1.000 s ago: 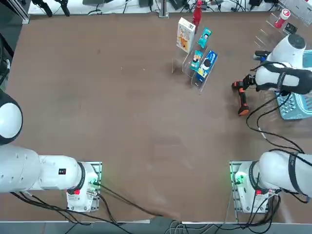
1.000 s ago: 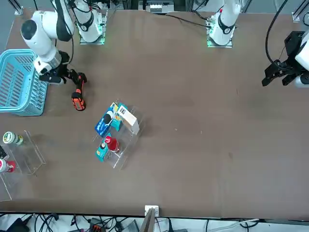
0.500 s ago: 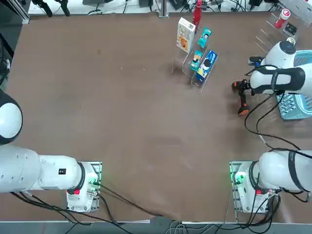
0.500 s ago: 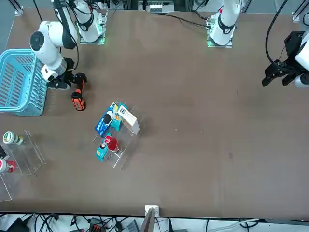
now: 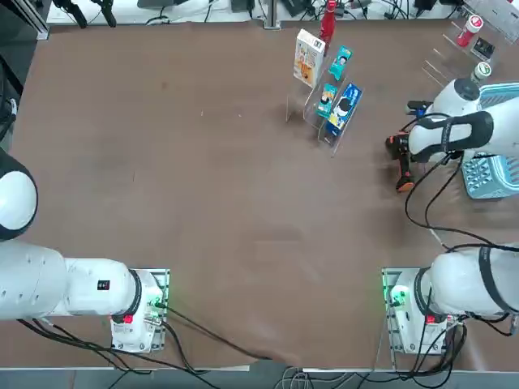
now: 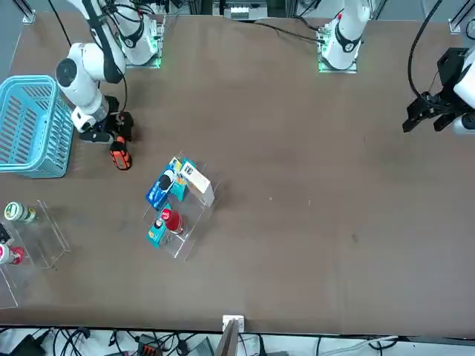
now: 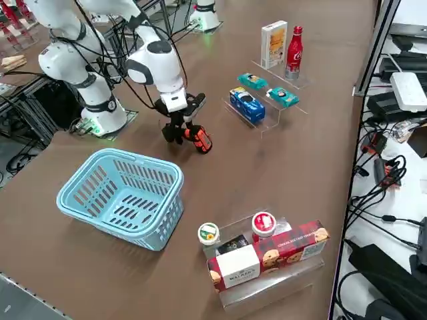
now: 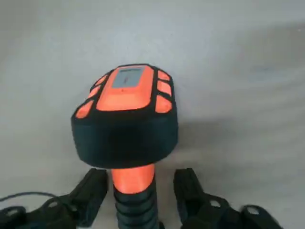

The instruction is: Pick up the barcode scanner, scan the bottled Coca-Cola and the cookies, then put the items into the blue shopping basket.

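Fingers (image 8: 93, 193) of the right gripper (image 8: 136, 200) stand parted, one on each side of the handle of the barcode scanner (image 8: 126, 121), with a visible gap between each pad and the ribbed orange-and-black shaft; nothing is clamped yet, as far as the wrist view shows. The scanner lies flat on the table (image 5: 203, 203), its handle running between the fingers and its broad head just beyond their tips, so its long axis points away from the wrist and crosses the line along which the jaws close. That, by my judgement, is what the coming squeeze turns on: the fingers need only come together on the handle, with no turn of the wrist. Seen from above, the right gripper (image 5: 412, 146) sits directly over the scanner (image 5: 401, 164), and this arm is plainly the nearer one. Just beside the fingers, on the side away from the table's middle, stands the blue shopping basket (image 7: 120, 197). Well apart, on separate clear stands, are the cookies (image 5: 308, 57) and the bottled Coca-Cola (image 5: 328, 20).
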